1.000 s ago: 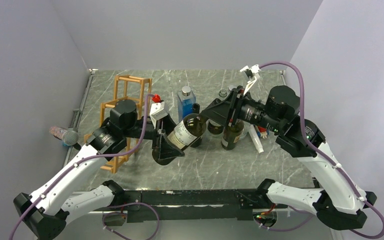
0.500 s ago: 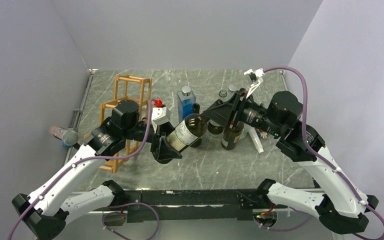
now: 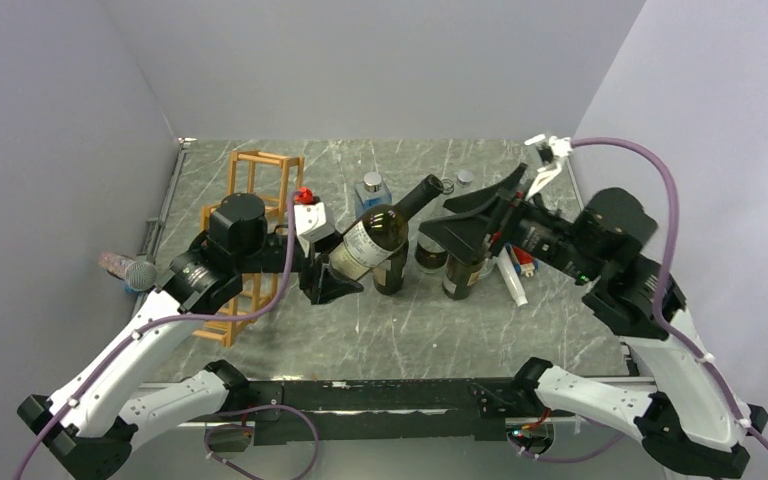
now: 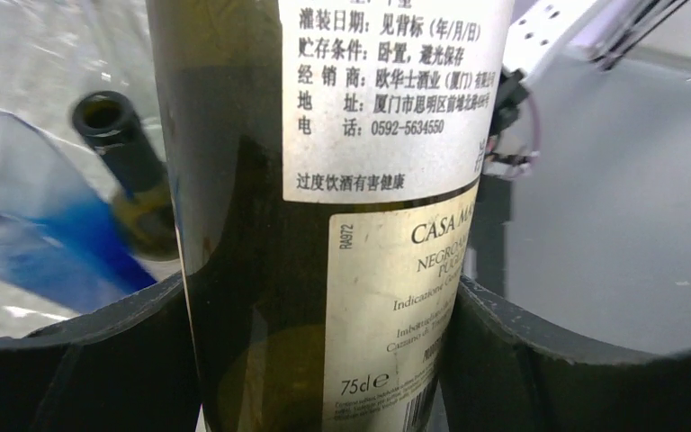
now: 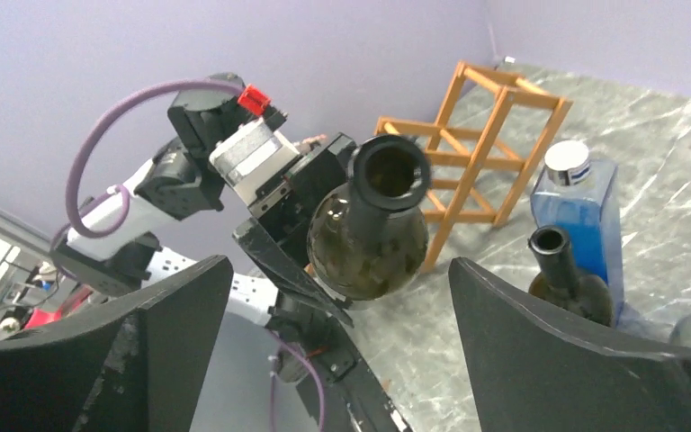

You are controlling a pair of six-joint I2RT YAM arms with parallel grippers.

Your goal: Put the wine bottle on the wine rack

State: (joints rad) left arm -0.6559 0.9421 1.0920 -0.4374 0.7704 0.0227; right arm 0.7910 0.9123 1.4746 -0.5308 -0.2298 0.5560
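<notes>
Currently: rack (image 3: 268,155) stood at tabletop (image 3: 410,320) left rear. Bottle (image 3: 375,235) held tilted above tabletop, right of rack, not on it. Left end effector (image 3: 340,265) clamped on bottle body; right end effector (image 3: 435,218) spread open, clear of neck.

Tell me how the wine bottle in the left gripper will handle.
The wine bottle is smooth glass, so probably slippery and breakable. Held low by the left gripper and tilted, it may pivot. Round, it would likely roll.
</notes>
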